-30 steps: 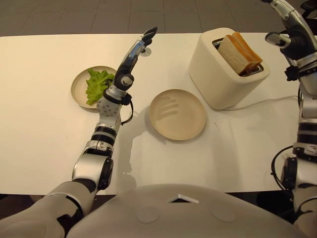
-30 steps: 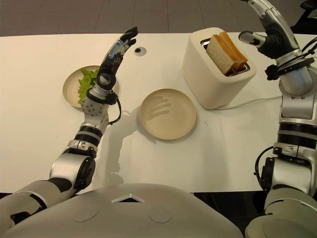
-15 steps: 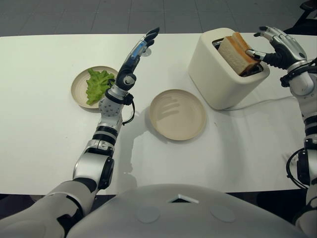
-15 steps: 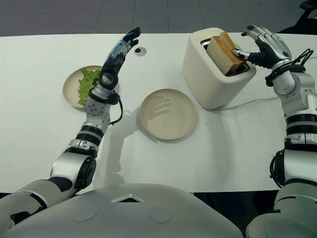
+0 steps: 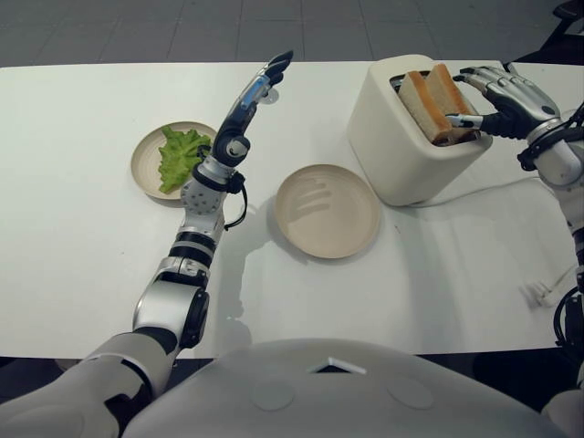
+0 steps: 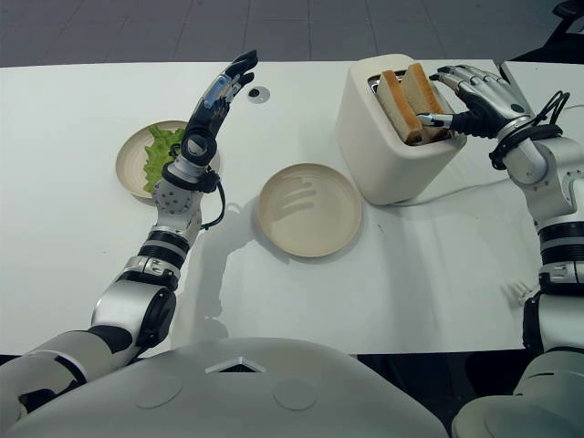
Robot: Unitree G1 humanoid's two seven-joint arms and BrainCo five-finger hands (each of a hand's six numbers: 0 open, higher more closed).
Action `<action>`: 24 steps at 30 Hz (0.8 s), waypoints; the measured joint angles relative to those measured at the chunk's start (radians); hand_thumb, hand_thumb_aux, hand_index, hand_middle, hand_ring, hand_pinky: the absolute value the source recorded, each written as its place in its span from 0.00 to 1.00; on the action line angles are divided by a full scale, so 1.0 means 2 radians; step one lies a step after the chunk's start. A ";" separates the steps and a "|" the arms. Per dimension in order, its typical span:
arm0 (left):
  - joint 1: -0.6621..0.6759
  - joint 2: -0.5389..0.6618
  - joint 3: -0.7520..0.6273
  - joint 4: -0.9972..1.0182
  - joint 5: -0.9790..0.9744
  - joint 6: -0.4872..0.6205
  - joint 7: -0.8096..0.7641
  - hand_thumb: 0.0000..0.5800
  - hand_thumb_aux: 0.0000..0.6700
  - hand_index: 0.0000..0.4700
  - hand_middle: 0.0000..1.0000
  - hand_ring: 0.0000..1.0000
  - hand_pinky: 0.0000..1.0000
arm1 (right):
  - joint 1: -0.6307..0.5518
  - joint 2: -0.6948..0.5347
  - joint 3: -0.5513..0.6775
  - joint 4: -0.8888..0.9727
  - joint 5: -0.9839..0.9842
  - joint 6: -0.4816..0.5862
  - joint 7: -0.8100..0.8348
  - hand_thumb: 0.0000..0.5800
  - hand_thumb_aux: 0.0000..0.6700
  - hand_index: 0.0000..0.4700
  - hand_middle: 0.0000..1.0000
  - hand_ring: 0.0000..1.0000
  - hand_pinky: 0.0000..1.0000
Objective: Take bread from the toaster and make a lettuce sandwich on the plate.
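Where the toaster (image 5: pixel 401 155) stood near the far right corner of the table (image 5: pixel 73 237), the right hand (image 5: pixel 511 96) lay over its top from the right edge. Its fingers were only starting to close around the right slice (image 5: pixel 447 87), with fingertips over the far end and the thumb against the near end. That slice stood in the slot, touching the hand. The left slice (image 5: pixel 422 102) stood just beside it, apart from the hand.

The left hand (image 5: pixel 254 91) was raised above the far left part of the table, fingers stretched straight, grasping nothing. It hung just beside the lettuce (image 5: pixel 181 155) and well apart from the toaster.

Count: one toaster, two bread slices, two plates, one heap of lettuce. The empty plate (image 5: pixel 327 210) lay at mid-table, between the toaster and the lettuce plate (image 5: pixel 141 164).

The lower parts of both slices were hidden inside the slot, and the fingers covered part of the right slice. The left wrist hid the right rim of the lettuce plate. A white cable (image 5: pixel 474 190) ran from the toaster toward the right edge. A small round fitting (image 6: pixel 260 92) near the far edge could not be made out further.
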 measured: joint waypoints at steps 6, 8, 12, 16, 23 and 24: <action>0.000 0.001 0.000 0.000 0.000 0.000 0.000 0.00 0.00 0.00 0.00 0.00 0.00 | -0.009 0.004 0.002 -0.001 0.000 -0.015 -0.024 1.00 1.00 1.00 1.00 1.00 1.00; 0.000 0.001 0.000 0.000 0.000 0.000 0.000 0.00 0.00 0.00 0.00 0.00 0.00 | -0.009 0.012 0.000 -0.013 0.000 -0.016 -0.034 1.00 1.00 1.00 1.00 1.00 1.00; 0.000 0.001 0.000 0.000 0.000 -0.001 0.001 0.00 0.00 0.00 0.00 0.00 0.00 | -0.011 0.035 -0.011 -0.029 0.006 -0.020 -0.067 1.00 1.00 1.00 1.00 1.00 1.00; 0.000 0.002 0.001 0.000 0.000 -0.001 0.005 0.00 0.00 0.00 0.00 0.00 0.00 | -0.031 0.066 -0.056 -0.052 0.040 -0.032 -0.135 1.00 1.00 1.00 1.00 1.00 1.00; -0.002 0.044 0.029 0.000 0.017 -0.010 0.029 0.00 0.00 0.00 0.00 0.00 0.00 | -0.036 0.088 -0.118 -0.108 0.146 -0.087 -0.148 1.00 1.00 1.00 1.00 1.00 1.00; -0.002 0.057 0.037 -0.001 0.031 -0.013 0.035 0.00 0.00 0.00 0.00 0.00 0.00 | -0.034 0.092 -0.118 -0.123 0.174 -0.100 -0.131 1.00 1.00 1.00 1.00 1.00 1.00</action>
